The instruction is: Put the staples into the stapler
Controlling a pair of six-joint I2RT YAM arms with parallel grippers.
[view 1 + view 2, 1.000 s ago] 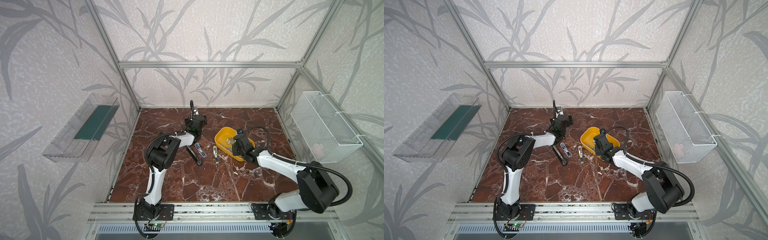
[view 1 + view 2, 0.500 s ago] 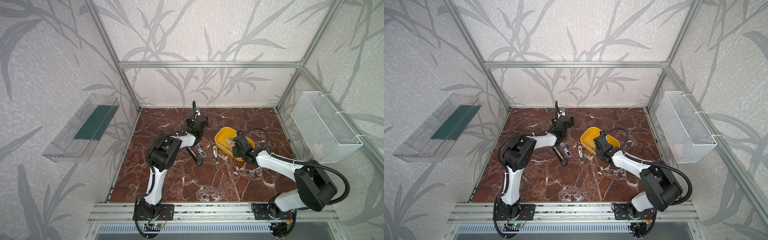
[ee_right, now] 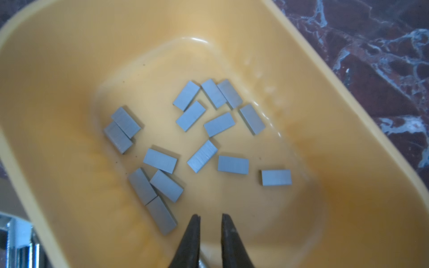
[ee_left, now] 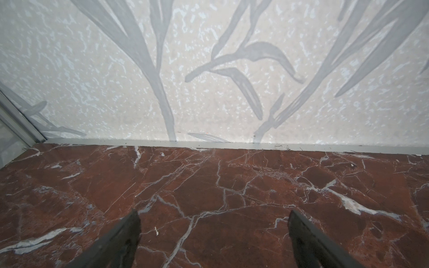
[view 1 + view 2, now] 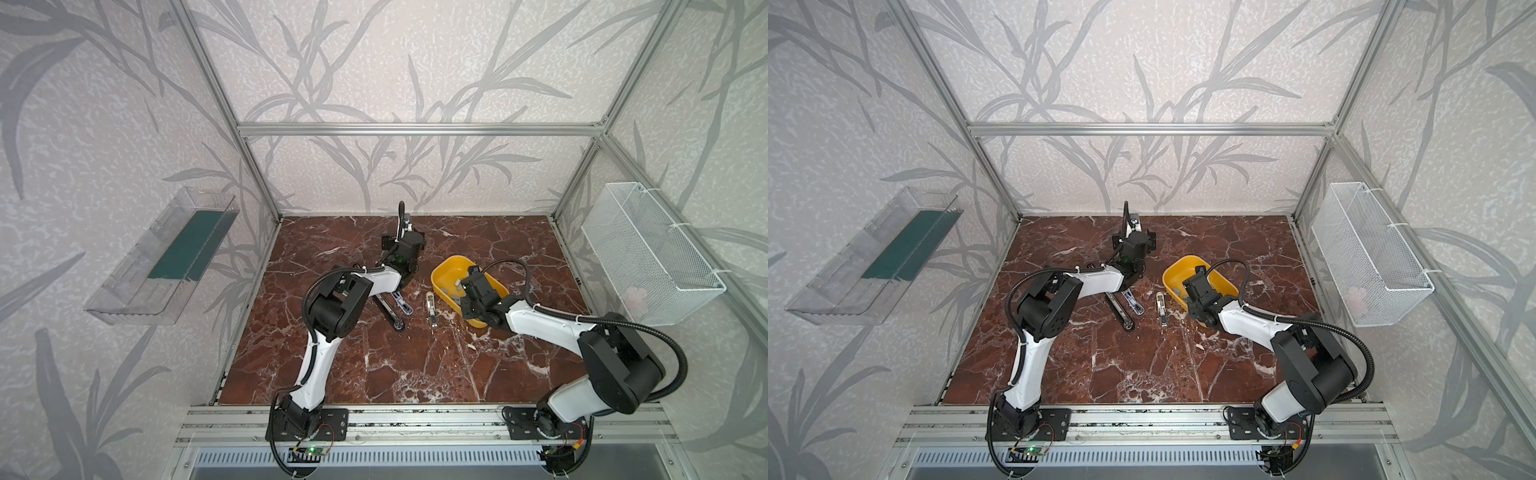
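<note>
The staples (image 3: 202,156) all lie loose in the bottom of the yellow tub (image 3: 58,69), none loaded yet: short flat grey metal strips with a brushed sheen and square ends, scattered at all angles, several touching or overlapping in pairs. The tub is smooth, glossy plastic with rounded corners and sloping walls. My right gripper (image 3: 210,215) hangs inside it just beside the nearest strips, its dark tapered tips drawn close with only a narrow slot between them and nothing in that slot. My concerns: the strips lie flat on slick plastic, so the tips may skate over one rather than get under an edge. The slot looks only a little wider than a strip is wide, so a descent slightly off line would likely only push a strip along. Where strips overlap, two may come up together. A hard pinch could snap a glued strip. The tub looks light and might skid or tip on the polished, veined red marble top (image 4: 209,181) if I press on a wall. Between the arms lie a black stapler (image 5: 388,311) and a small silver stapler (image 5: 431,308); I cannot tell which takes the load. My left gripper (image 4: 212,212) hovers wide open and empty over bare marble near the back wall.
</note>
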